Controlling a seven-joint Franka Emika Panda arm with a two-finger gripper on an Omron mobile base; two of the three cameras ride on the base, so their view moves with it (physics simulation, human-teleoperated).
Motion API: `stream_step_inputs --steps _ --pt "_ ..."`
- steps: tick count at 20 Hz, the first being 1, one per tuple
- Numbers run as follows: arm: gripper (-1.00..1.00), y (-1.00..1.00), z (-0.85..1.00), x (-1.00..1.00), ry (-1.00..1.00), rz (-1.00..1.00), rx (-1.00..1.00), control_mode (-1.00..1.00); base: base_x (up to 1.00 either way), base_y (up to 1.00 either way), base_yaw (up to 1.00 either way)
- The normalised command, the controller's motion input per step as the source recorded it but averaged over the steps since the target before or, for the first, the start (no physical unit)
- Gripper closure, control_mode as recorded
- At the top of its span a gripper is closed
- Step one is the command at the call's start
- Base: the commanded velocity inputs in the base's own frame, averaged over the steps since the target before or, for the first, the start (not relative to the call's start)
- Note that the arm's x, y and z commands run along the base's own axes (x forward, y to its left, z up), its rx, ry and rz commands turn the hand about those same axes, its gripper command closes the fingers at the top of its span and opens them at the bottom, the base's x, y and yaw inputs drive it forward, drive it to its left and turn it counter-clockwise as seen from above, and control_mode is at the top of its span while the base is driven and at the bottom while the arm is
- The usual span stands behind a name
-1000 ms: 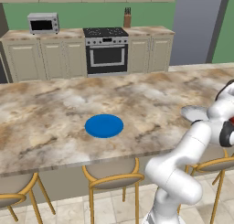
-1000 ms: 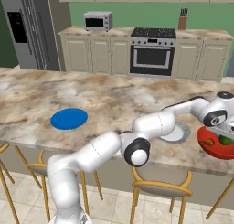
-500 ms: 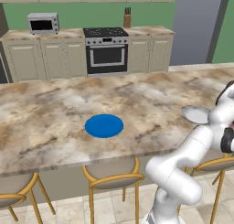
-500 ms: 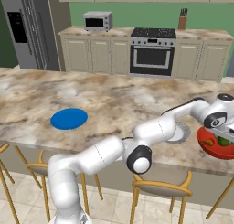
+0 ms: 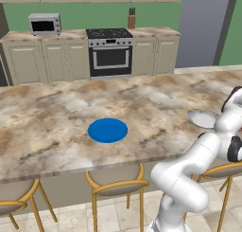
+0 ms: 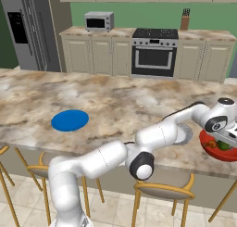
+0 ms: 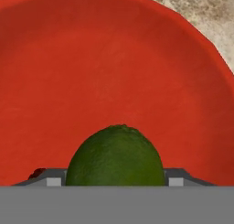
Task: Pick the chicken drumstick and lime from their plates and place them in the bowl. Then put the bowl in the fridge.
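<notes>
The glossy red bowl (image 6: pixel 214 151) rests on the island counter's right end, and its inside (image 7: pixel 114 63) spreads across the hand view. My gripper (image 6: pixel 226 141) hangs just over it, shut on the dark-green lime (image 7: pixel 116 154), which sits between the two fingertips (image 7: pixel 54 179). In the right base view the lime (image 6: pixel 223 146) shows low inside the bowl's rim. The bright-blue plate (image 5: pixel 108 130) lies bare on the counter's middle, also seen as the blue plate (image 6: pixel 70 120). A flat grey plate (image 5: pixel 202 118) lies beside my forearm. The chicken drumstick is in the red bowl, left of the lime in the right base view. The grey fridge (image 6: pixel 23 29) stands at the far left.
Stools (image 5: pixel 116 180) line the island's near edge. Behind the island are a stove (image 5: pixel 109 53), a microwave (image 5: pixel 44 23), a knife block (image 5: pixel 132 19) and cabinets along the back wall. My arm arches over the counter's right front edge.
The hand has sunk slightly toward the bowl with the lime still gripped. The plates and bowl have stayed put.
</notes>
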Motion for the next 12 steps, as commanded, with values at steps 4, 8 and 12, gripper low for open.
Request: stream_step_inputs --steps 4,8,12 --pt "1.00 -0.08 0.00 0.09 0.05 -0.01 0.07 -1.00 0.00 0.00 0.00" --pt "-1.00 -0.11 -0.01 0.10 0.08 0.00 0.05 -1.00 0.00 0.00 0.00" --pt "-1.00 -0.13 0.00 0.09 0.05 0.00 0.03 -1.00 0.00 0.00 0.00"
